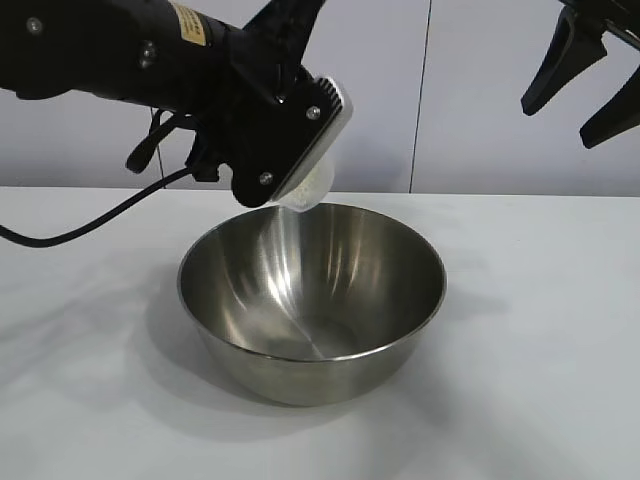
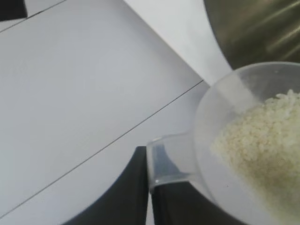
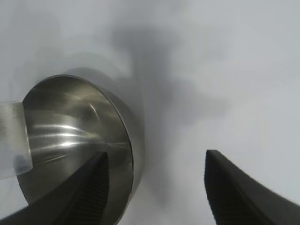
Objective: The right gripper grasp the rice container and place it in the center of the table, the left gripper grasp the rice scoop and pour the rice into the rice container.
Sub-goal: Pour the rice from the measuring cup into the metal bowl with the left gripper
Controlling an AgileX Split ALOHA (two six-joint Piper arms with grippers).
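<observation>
Stainless steel is what you are looking at in the middle of the table (image 1: 560, 330): one rice container (image 1: 312, 315), a wide mirror-like bowl, is sitting upright near the table's centre. One rice scoop (image 1: 308, 188), a clear plastic cup, is hanging tilted directly above the bowl's far-left rim, its mouth facing down and right toward the bowl's interior. The left gripper (image 1: 285, 150) is clenching the scoop's short handle tab. In the left wrist view you are seeing one loose heap of rice (image 2: 262, 140) sliding toward the cup's lip, with the bowl just beyond it. Judge the pour as not yet begun; no settled rice is discernible in the bowl. The right gripper (image 1: 585, 85) is hanging high at the far right, fingers spread and holding nothing, well apart from the bowl.
</observation>
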